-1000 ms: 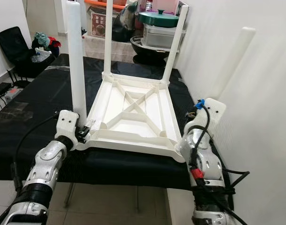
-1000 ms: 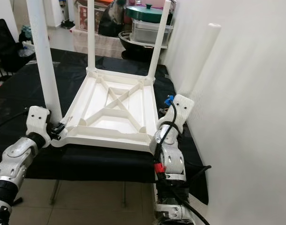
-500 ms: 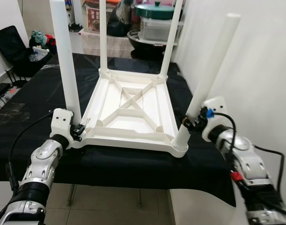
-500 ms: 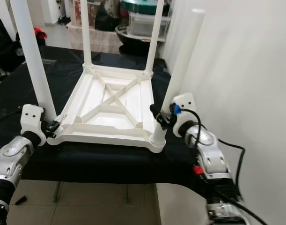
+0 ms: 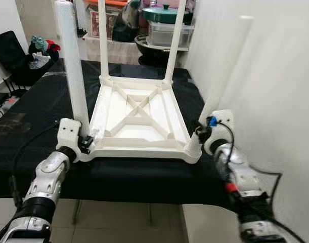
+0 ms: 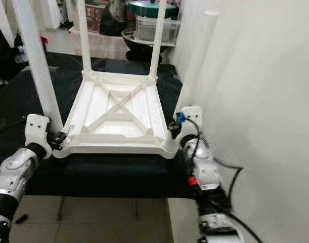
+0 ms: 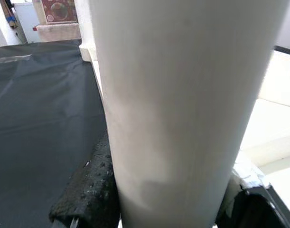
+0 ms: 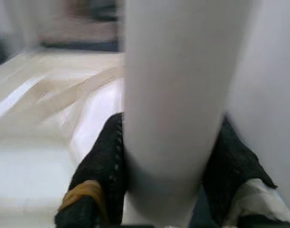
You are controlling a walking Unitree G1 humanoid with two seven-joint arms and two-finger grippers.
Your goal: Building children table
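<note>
White moulded-plastic upturned table [image 5: 139, 119]: smooth, semi-gloss. White round plastic legs [image 5: 73, 66]: smooth, matt sheen. Black cloth cover [image 5: 38, 109] on worktop: matt, slightly creased, shiny patches far left. Left gripper [image 7: 159, 209] fingers [image 7: 88, 190]: black rubbery pads, dimpled texture. Arms: silver metal, satin. Right wall [image 5: 275, 76]: white, matt. Far green pot lid [image 5: 167, 13]: glossy.

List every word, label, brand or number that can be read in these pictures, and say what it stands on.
No text can be read anywhere.
The red box behind the upturned white table carries a printed picture and perhaps lettering, too small and blurred to read.
The left gripper and right gripper, each shut on a white table leg, show no marking.
</note>
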